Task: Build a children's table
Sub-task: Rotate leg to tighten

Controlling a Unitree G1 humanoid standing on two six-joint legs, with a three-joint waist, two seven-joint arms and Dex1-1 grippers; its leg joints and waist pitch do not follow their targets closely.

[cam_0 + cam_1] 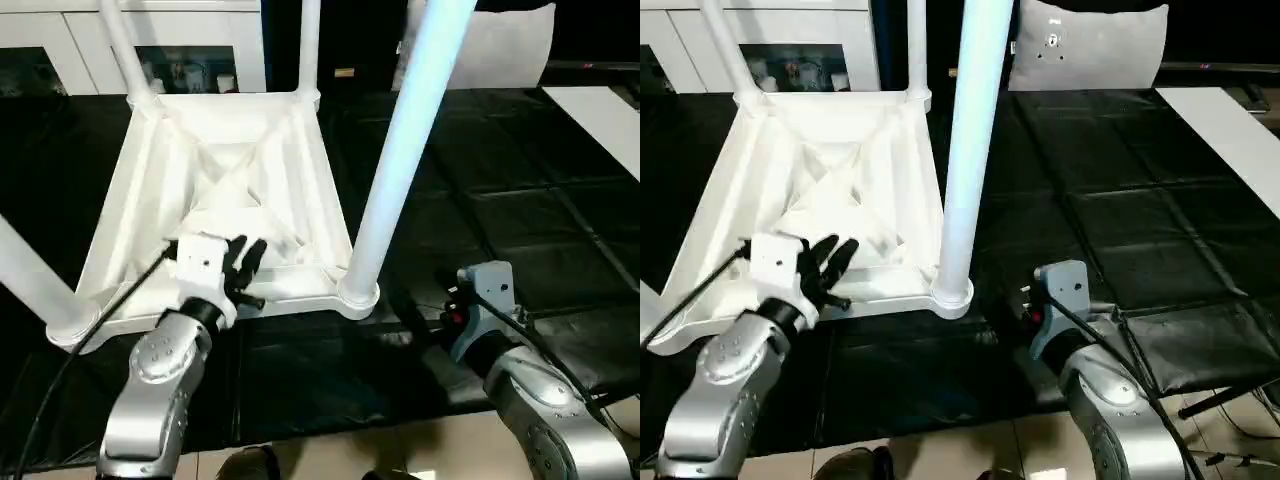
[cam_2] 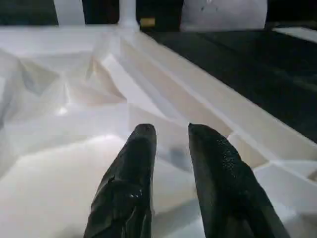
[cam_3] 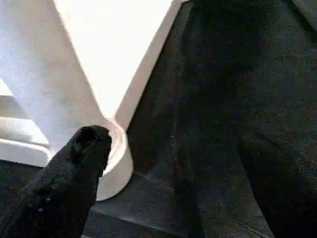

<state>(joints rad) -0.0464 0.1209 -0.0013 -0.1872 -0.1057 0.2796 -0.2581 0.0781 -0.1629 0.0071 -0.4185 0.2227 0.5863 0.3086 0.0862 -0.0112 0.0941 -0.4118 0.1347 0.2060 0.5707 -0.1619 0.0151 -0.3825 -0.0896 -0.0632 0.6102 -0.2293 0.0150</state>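
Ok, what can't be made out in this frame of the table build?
- Leg tops: cut off by the upper edge in both eye views.
- Right tool: right wrist view shows one black finger; the other lies past the edge.
- Near-left corner socket: cut by the left edge, so the leg's seating is unclear.

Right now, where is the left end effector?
In the left eye view, the left end effector sits over the upturned table top, at its near edge, left of the near right leg.
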